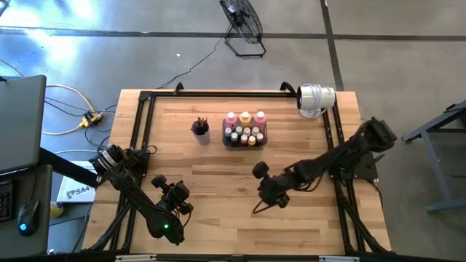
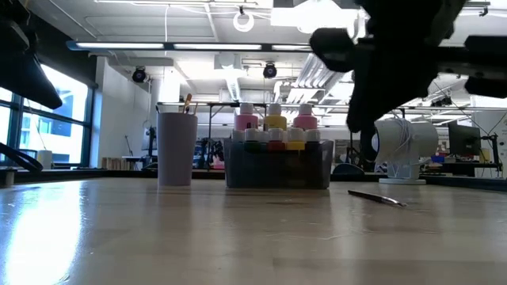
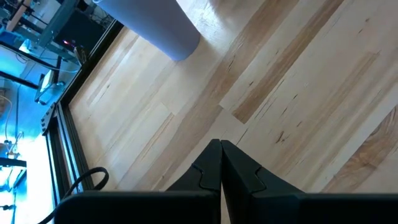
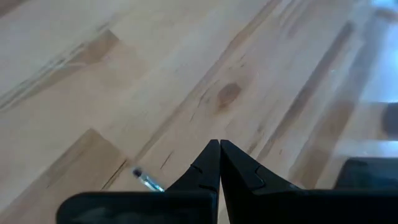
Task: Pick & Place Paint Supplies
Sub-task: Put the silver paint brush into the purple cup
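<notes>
Pink and yellow-orange paint bottles and tiny white-capped ones stand in the dark grey tray at the table's far middle. Left of it, the purple cup holds upright brushes. One thin dark paintbrush lies flat on the wood at near right of centre; its metal end shows beside my right fingers. My right gripper hovers shut just above this brush. My left gripper is shut over bare wood at near left, pointing toward the cup.
A black metal frame runs along the table's edges. A white round device sits at the far right corner. Bare wood lies between the two grippers and in front of the tray.
</notes>
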You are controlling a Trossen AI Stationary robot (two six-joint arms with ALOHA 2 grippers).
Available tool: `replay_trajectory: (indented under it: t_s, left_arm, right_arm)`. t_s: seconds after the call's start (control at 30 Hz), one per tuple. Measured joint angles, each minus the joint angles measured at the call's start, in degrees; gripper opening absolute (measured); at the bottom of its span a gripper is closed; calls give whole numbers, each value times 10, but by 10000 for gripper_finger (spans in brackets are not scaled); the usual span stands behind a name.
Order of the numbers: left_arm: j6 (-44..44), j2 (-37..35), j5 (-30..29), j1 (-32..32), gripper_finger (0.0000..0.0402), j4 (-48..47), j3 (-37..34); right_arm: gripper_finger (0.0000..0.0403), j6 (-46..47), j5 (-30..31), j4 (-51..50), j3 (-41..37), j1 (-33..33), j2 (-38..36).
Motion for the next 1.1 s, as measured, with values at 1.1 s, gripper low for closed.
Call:
replay_trajectory:
  t_s: [1.1]
  left_arm:
    - [26,0,-5,0,0,2,0]
  right_arm:
    - [56,-31,-54,-119,38,22,61]
